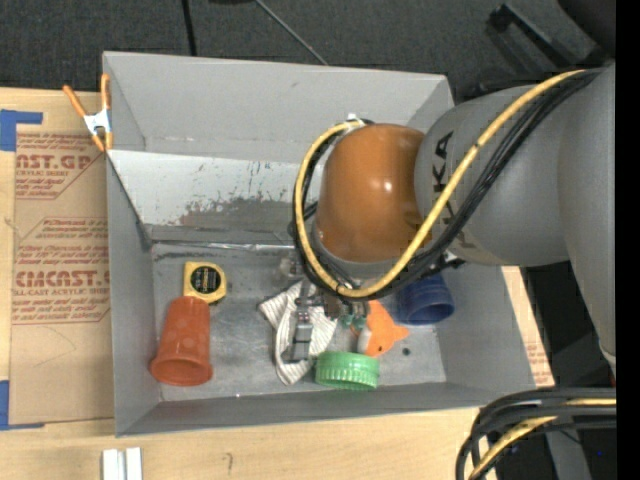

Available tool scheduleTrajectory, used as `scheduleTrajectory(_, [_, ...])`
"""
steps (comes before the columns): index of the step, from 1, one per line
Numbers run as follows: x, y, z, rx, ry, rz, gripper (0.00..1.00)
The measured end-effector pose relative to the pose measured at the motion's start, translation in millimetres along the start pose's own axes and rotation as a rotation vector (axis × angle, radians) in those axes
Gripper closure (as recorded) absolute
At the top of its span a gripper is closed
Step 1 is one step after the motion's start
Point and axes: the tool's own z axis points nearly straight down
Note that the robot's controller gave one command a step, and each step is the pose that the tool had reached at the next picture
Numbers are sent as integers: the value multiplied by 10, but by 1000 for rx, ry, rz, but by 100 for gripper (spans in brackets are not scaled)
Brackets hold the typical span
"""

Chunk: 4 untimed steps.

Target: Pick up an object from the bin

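Observation:
My gripper (318, 320) reaches down under the arm's wrist at the bin's front middle, right over a crumpled white and grey cloth (290, 353). It seems to touch the cloth, though the wrist hides most of it. A green ribbed lid (347, 371) lies just in front of the cloth. A small orange piece (383, 335) sits to the gripper's right, with a blue cup (426, 304) beyond it, partly under the arm.
An orange-red cup (184, 343) lies on its side at the front left. A yellow tape measure (204, 281) sits behind it. The arm with its orange dome and cables covers the bin's right half.

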Motion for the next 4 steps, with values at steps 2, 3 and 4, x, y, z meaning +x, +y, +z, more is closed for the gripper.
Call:
scheduleTrajectory(2, [-281, -622, 1054, 5, 6, 84, 100])
scheduleTrajectory(3, [-281, -622, 1054, 4, 6, 84, 100])
scheduleTrajectory(4, [-281, -621, 1054, 4, 6, 84, 100])
